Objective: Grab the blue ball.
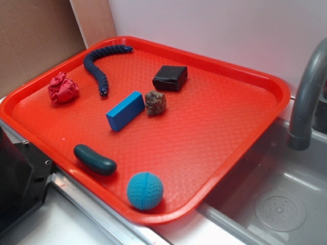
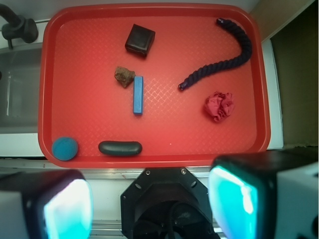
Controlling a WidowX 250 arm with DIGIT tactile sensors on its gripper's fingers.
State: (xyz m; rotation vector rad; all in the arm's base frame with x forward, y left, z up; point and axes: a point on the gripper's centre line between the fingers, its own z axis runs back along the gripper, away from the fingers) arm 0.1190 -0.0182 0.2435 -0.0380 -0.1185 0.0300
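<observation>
A small cyan-blue ball with a dimpled rubbery surface [image 1: 145, 191] [image 2: 65, 148] sits in a near corner of a textured red plastic tray [image 1: 225, 127] [image 2: 89, 59], just beside a dark teal pickle-shaped oblong [image 1: 95, 160] [image 2: 120, 148] that lies lengthwise along the tray's front rim; being round, the ball has no long axis or heading to report. A flat blue rectangular block [image 1: 125, 111] [image 2: 138, 95] lies mid-tray next to a brown rocky lump [image 1: 155, 102] [image 2: 124, 75]. The robot's gripper [image 2: 149, 204] hangs above the tray's near edge with its glowing fingers [image 2: 234, 199] spread wide and empty, well apart from the ball.
</observation>
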